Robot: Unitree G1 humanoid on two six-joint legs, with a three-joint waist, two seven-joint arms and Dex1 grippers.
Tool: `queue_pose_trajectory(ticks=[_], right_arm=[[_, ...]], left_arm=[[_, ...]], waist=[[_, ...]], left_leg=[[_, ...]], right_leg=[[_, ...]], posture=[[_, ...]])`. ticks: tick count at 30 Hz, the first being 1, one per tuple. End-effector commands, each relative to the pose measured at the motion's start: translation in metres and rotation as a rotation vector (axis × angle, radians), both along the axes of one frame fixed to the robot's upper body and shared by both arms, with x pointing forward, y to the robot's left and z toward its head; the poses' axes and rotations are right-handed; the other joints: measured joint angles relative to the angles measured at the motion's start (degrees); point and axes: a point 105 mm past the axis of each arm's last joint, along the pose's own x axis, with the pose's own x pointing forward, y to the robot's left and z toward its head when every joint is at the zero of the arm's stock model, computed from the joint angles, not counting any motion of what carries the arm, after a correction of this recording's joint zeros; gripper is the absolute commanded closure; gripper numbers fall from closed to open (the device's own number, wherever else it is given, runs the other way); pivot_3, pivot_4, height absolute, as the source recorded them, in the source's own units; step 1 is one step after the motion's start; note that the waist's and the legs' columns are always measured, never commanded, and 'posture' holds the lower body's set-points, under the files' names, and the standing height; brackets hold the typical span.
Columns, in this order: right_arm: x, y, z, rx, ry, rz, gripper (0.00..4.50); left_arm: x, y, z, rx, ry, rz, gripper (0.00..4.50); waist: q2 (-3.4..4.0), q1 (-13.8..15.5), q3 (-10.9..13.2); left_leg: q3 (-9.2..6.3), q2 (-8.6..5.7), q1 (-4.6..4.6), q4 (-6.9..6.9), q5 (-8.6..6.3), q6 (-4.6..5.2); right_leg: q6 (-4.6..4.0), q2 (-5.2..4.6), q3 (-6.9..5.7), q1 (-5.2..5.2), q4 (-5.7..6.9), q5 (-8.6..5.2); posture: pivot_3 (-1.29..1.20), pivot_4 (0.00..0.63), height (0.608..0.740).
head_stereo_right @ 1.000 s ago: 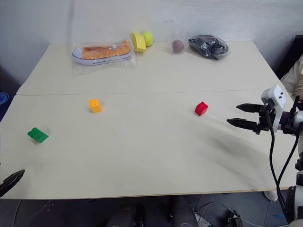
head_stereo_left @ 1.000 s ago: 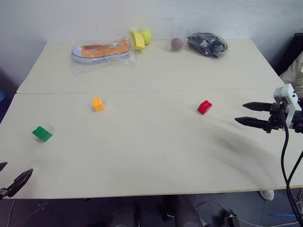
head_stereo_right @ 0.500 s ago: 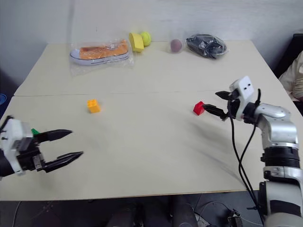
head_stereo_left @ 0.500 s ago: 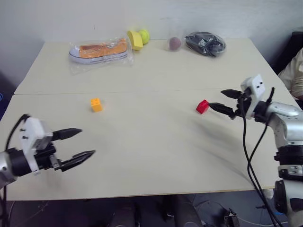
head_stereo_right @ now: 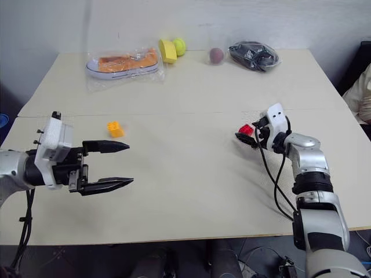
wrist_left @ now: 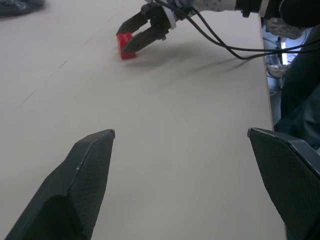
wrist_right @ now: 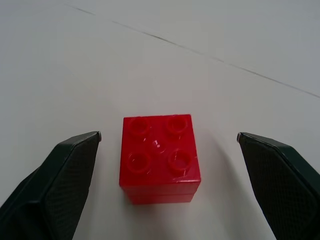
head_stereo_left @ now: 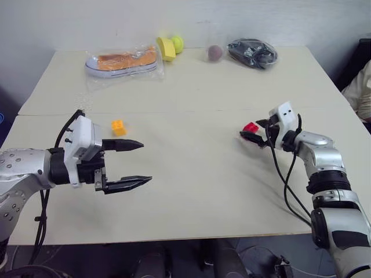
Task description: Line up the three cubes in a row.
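while the right pincer (wrist_right: 165,187) sits with fingers apart either side of the red cube (wrist_right: 159,157) on the bench (head_stereo_left: 191,185), not touching it, the left pincer (head_stereo_left: 134,163) hangs wide apart near the orange-yellow cube (head_stereo_left: 118,127).

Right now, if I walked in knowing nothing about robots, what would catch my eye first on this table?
Probably the red cube toward the table's right side, sitting between the wide-open fingers of the right gripper, not yet pinched. Next, the left gripper, also open, hovering over bare table at the left, with the orange-yellow cube just beyond it.
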Motion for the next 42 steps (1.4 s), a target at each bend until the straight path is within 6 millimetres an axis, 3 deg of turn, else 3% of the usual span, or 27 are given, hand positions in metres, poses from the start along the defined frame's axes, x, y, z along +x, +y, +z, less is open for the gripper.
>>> queue_pose_trajectory(ticks=[1,8,9,10,11,14,18,23,28,34,39,42], right_arm=[[0.005,-0.001,0.008,-0.002,-0.035,-0.014,0.59],[-0.004,0.003,0.002,-0.058,-0.046,0.081,2.88],[-0.007,0.007,0.006,-0.069,-0.063,0.129,3.03],[-0.009,0.009,0.009,-0.079,-0.075,0.164,3.01],[-0.025,0.024,0.017,-0.093,-0.114,0.331,3.00],[-0.088,0.061,0.035,-0.093,-0.174,0.798,3.00],[-0.129,0.081,0.024,-0.202,-0.108,0.998,3.00],[-0.141,0.092,0.009,-0.216,-0.082,1.008,3.00],[-0.145,0.091,-0.027,-0.325,-0.087,1.019,3.00],[-0.143,0.091,-0.040,-0.314,-0.051,1.011,3.00],[-0.143,0.092,-0.036,-0.298,-0.029,1.022,1.31],[-0.143,0.092,-0.026,-0.289,-0.041,1.026,0.25]], left_arm=[[0.001,-0.003,0.006,0.020,-0.028,-0.024,0.00],[0.007,-0.006,0.009,0.014,-0.049,-0.036,0.00],[0.006,-0.008,0.009,0.010,-0.045,-0.047,0.00],[0.006,-0.009,0.010,0.009,-0.042,-0.056,0.00],[0.005,-0.011,0.008,0.016,-0.035,-0.079,0.00],[0.004,-0.016,0.004,0.037,-0.013,-0.124,0.00],[-0.002,-0.025,-0.005,0.085,0.025,-0.225,0.00],[-0.006,-0.032,-0.012,0.129,0.029,-0.290,0.00],[-0.009,-0.033,-0.026,0.194,0.026,-0.329,0.00],[-0.007,-0.031,-0.027,0.175,0.030,-0.320,0.00],[-0.003,-0.027,-0.026,0.151,0.021,-0.246,0.00],[0.004,-0.004,-0.027,0.112,0.031,-0.088,0.00]], waist=[[0.00,0.0,0.0],[0.00,0.0,0.0],[0.00,0.0,0.0],[0.00,0.0,0.0],[0.00,0.0,0.0],[0.02,0.4,0.0],[0.02,0.4,0.0],[0.01,0.4,0.0],[0.01,0.4,0.0],[0.00,0.4,0.0],[0.00,0.4,0.0],[0.00,0.3,0.0]], left_leg=[[0.00,0.01,0.00,0.00,0.01,-0.01],[0.00,0.03,0.00,0.00,0.02,-0.04],[0.00,0.03,0.02,0.00,0.02,-0.04],[0.01,0.03,0.02,0.00,0.02,-0.05],[0.01,0.03,0.02,0.00,0.02,-0.05],[-0.08,0.06,-0.01,-0.04,0.00,-0.08],[-0.07,0.08,0.00,0.07,-0.01,-0.10],[-0.02,0.05,0.09,0.09,-0.01,-0.12],[0.02,0.03,0.12,0.08,-0.01,-0.12],[0.06,0.03,0.15,0.09,0.00,-0.10],[0.06,0.04,0.15,0.09,0.00,-0.09],[0.06,0.06,0.16,0.08,0.00,-0.09]], right_leg=[[0.00,0.02,0.01,0.00,0.00,0.00],[0.00,0.07,0.06,0.00,0.00,0.00],[0.00,0.08,0.08,0.00,0.01,0.00],[0.00,0.10,0.09,0.00,0.01,0.00],[0.00,0.10,0.09,0.00,0.01,0.00],[0.02,0.18,0.08,0.00,-0.08,-0.01],[0.04,0.21,0.08,0.04,-0.03,0.01],[0.01,0.20,0.13,0.04,-0.07,-0.01],[0.00,0.21,0.15,0.04,-0.10,-0.01],[0.00,0.21,0.20,0.04,-0.09,-0.01],[0.01,0.18,0.22,0.04,-0.08,-0.01],[0.00,0.17,0.22,0.03,-0.08,-0.01]], posture=[[0.00,0.150,0.740],[0.00,0.150,0.740],[0.00,0.150,0.740],[0.00,0.150,0.740],[0.00,0.150,0.740],[0.00,0.150,0.740],[0.00,0.150,0.740],[0.00,0.150,0.740],[0.00,0.150,0.740],[0.00,0.150,0.740],[0.00,0.150,0.740],[0.00,0.150,0.740]])
